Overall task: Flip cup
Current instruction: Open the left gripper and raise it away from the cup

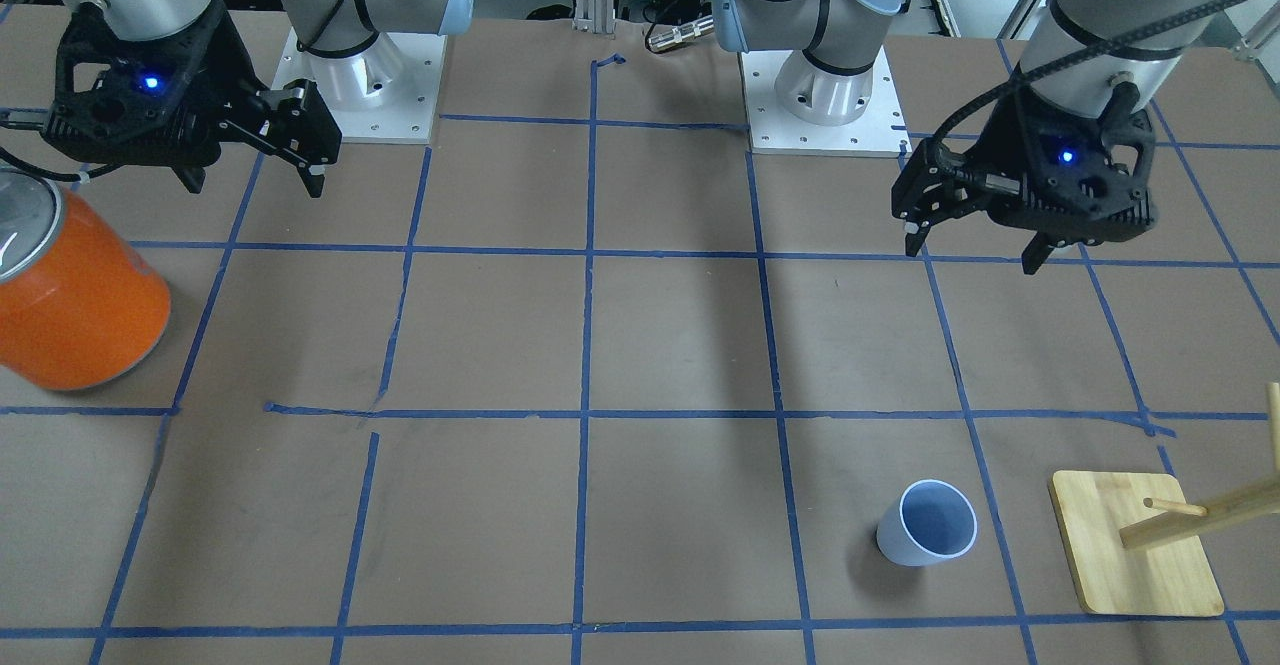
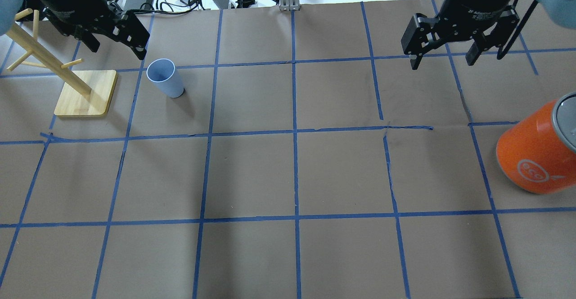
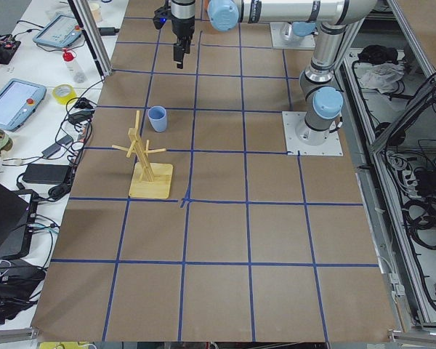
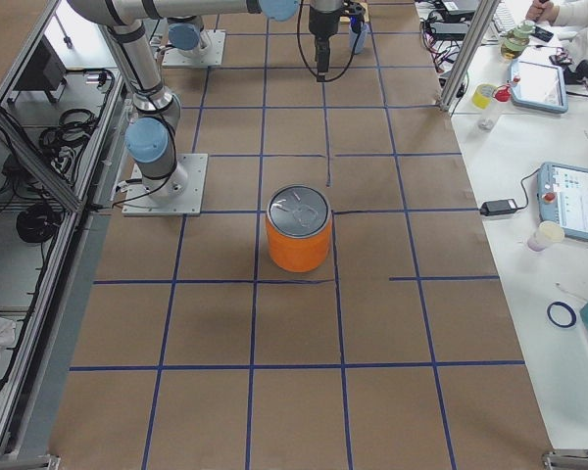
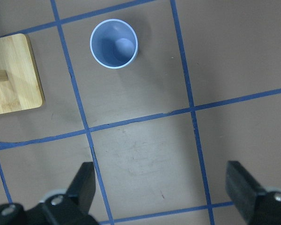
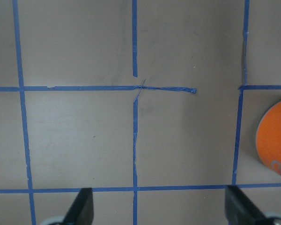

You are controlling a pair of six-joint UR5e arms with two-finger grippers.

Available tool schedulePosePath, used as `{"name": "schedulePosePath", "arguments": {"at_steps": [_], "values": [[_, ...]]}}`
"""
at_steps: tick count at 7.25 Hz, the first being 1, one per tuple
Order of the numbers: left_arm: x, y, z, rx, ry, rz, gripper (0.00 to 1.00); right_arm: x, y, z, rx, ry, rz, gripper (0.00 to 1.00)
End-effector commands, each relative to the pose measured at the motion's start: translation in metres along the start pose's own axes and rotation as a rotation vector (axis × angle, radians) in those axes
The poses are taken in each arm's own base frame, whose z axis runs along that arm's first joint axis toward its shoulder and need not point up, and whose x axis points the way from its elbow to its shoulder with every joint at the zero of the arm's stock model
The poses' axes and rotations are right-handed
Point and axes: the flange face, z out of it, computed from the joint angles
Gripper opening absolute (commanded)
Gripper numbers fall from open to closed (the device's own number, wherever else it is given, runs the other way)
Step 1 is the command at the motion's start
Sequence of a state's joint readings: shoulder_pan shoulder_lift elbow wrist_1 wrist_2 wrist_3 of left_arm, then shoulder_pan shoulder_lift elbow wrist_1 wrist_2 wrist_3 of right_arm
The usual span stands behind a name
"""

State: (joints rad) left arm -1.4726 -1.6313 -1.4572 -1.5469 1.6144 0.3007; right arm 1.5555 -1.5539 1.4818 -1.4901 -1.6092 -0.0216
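The pale blue cup (image 2: pixel 165 78) stands upright on the table, mouth up, next to a wooden rack. It also shows in the front view (image 1: pixel 927 523), the left side view (image 3: pixel 157 118) and the left wrist view (image 5: pixel 114 43), which looks down into it. My left gripper (image 2: pixel 118 49) is open and empty, hovering above the table just behind the cup; it also shows in the front view (image 1: pixel 970 253) and the left wrist view (image 5: pixel 161 197). My right gripper (image 2: pixel 442 63) is open and empty, hovering far from the cup; it also shows in the front view (image 1: pixel 257 185).
A wooden peg rack on a square base (image 2: pixel 85 93) stands right beside the cup, on its outer side (image 1: pixel 1135 545). A large orange can with a silver top (image 2: pixel 537 150) stands on the right arm's side (image 1: pixel 75 295). Brown table has a blue tape grid.
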Motion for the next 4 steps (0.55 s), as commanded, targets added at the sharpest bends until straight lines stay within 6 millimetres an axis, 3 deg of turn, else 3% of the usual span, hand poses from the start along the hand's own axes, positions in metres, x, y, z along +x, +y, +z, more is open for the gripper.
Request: {"name": "schedulePosePath", "arguments": {"at_steps": [1, 2, 3, 4], "values": [[0.003, 0.009, -0.002, -0.011, 0.007, -0.004, 1.00, 0.000, 0.000, 0.001, -0.004, 0.000, 0.001, 1.00], [0.007, 0.003, 0.003, -0.009, 0.020, -0.057, 1.00, 0.000, 0.000, 0.001, -0.004, 0.000, 0.001, 1.00], [0.028, -0.006, 0.008, -0.001, 0.019, -0.165, 1.00, 0.000, 0.001, 0.002, -0.007, 0.000, 0.001, 1.00], [0.060, -0.010, 0.013, -0.010, 0.015, -0.153, 1.00, 0.000, 0.001, 0.004, -0.008, 0.000, 0.001, 1.00]]}}
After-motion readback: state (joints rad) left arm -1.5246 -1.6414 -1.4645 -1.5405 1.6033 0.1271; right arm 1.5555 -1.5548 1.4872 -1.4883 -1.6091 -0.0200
